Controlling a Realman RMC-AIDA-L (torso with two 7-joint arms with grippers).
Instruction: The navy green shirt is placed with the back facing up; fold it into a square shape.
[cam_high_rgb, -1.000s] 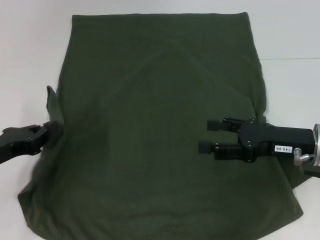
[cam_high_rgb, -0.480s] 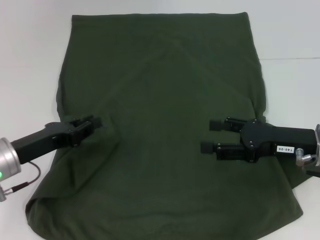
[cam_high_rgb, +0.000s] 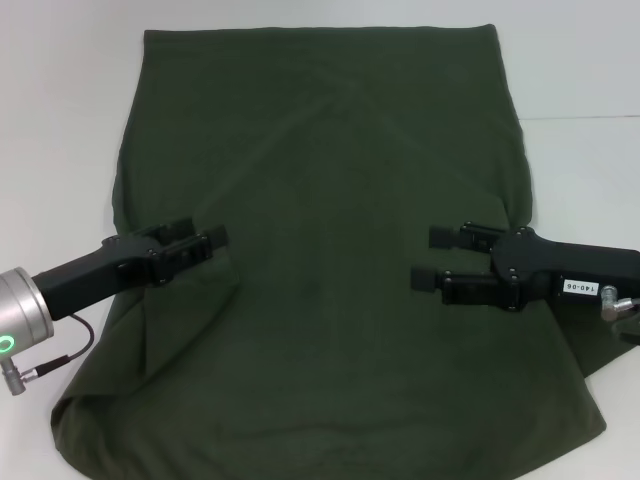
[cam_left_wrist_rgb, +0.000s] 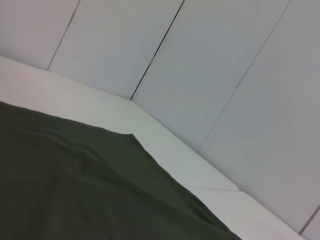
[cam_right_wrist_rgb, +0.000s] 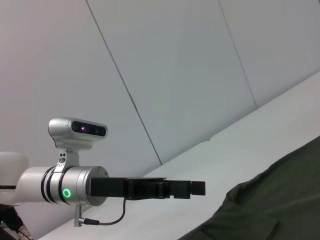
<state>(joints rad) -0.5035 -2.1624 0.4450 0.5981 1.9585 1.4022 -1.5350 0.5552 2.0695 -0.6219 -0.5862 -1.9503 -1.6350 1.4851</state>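
The navy green shirt (cam_high_rgb: 330, 150) lies spread on the white table (cam_high_rgb: 60, 100), plain side up, with its left side turned in over the body. My left gripper (cam_high_rgb: 205, 232) reaches in over that folded left part, fingers apart with nothing between them. My right gripper (cam_high_rgb: 423, 257) hovers open over the shirt's right half, pointing toward the left one. The right wrist view shows the left gripper (cam_right_wrist_rgb: 197, 188) side-on above the table, with the shirt (cam_right_wrist_rgb: 280, 200) at the lower corner. The left wrist view shows only shirt (cam_left_wrist_rgb: 75, 190), table and wall.
White table surface (cam_high_rgb: 580, 70) shows to the left, right and behind the shirt. A pale panelled wall (cam_left_wrist_rgb: 210, 60) stands behind the table. A cable (cam_high_rgb: 60, 355) hangs from the left wrist near the shirt's lower left corner.
My left gripper carried the shirt's left edge rightward onto the body and now stands open over it. My right gripper drew back slightly to the right.
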